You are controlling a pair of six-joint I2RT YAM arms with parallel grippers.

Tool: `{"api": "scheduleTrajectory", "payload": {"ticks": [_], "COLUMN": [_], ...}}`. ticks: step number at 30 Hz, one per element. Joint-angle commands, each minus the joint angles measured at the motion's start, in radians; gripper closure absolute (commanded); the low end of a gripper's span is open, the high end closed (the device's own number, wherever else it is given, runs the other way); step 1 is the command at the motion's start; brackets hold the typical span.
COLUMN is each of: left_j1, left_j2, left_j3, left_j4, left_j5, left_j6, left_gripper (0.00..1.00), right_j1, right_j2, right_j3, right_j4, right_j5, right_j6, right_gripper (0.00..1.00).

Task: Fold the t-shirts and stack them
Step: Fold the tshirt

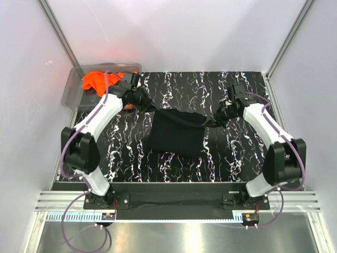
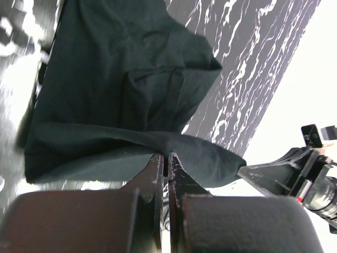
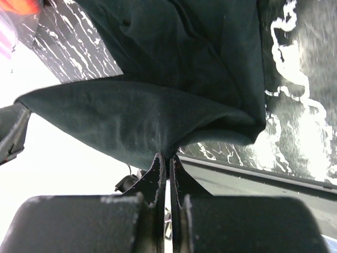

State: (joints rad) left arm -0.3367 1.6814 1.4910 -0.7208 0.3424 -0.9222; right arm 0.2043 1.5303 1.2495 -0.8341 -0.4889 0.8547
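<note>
The black t-shirt lies folded in the middle of the marbled mat, its far edge lifted and stretched between my two grippers. My left gripper is shut on the shirt's far left corner; in the left wrist view the jaws pinch the black fabric. My right gripper is shut on the far right corner; in the right wrist view the jaws pinch the cloth. The orange t-shirt lies crumpled in the clear bin at the far left.
The clear plastic bin stands at the far left corner, beside the left arm. The black marbled mat covers the table. White walls enclose the cell on three sides. A metal rail runs along the near edge.
</note>
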Motion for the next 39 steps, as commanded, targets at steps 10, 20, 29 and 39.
{"api": "scheduleTrajectory", "payload": {"ticks": [10,20,29,39], "left_j1": [0.077,0.117,0.146,0.154], "left_j2": [0.310,0.518,0.606,0.594], "left_j3": [0.302,0.482,0.546,0.539], "left_j4": [0.046,0.066,0.096,0.096], "left_j5": [0.139,0.156,0.141,0.106], "left_j6": [0.086,0.094,0.078,0.100], "left_gripper": [1.00,1.00,0.98,0.86], "right_j1": [-0.097,-0.138,-0.157,-0.157], "right_j2": [0.269,0.517,0.698,0.866], "right_j3": [0.223,0.413,0.613,0.806], "right_j4": [0.027,0.035,0.033,0.032], "right_j5": [-0.117,-0.168,-0.234,-0.286], "right_j6": [-0.098,-0.151,-0.140,-0.138], "right_gripper": [0.99,0.92,0.81,0.74]}}
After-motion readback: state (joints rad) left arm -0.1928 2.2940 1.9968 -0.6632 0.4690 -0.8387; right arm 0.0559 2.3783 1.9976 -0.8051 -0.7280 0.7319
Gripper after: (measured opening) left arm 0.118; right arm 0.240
